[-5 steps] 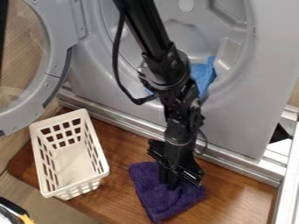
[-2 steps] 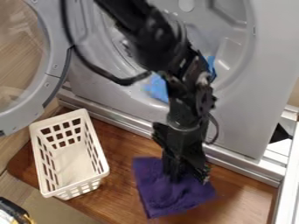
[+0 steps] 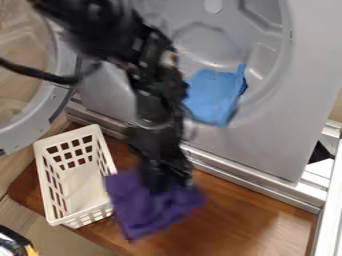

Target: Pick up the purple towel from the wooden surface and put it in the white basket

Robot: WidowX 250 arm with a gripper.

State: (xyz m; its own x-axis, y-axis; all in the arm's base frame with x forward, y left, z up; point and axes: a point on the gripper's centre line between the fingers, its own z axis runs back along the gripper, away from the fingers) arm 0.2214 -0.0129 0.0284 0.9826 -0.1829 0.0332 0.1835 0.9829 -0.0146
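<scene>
The black gripper point(image 3: 160, 186) hangs low at the centre-left of the camera view, shut on a purple cloth point(image 3: 150, 207). The cloth droops around and below the fingers, and its left edge overlaps the right side of a white plastic basket point(image 3: 108, 165). Nothing lies inside the basket where its floor shows. A blue cloth point(image 3: 212, 97) lies in the drum opening of the grey machine and hangs over its lower rim, to the upper right of the gripper.
The machine's round door point(image 3: 61, 95) stands open at the left, partly behind the arm. Metal rails point(image 3: 234, 176) run along the machine's foot, behind the brown wooden board point(image 3: 254, 220). A white rail point(image 3: 328, 205) stands at the right edge.
The gripper has moved left with the purple cloth, bringing it up to the basket's right side. The arm has swung off the blue cloth, which shows more fully.
</scene>
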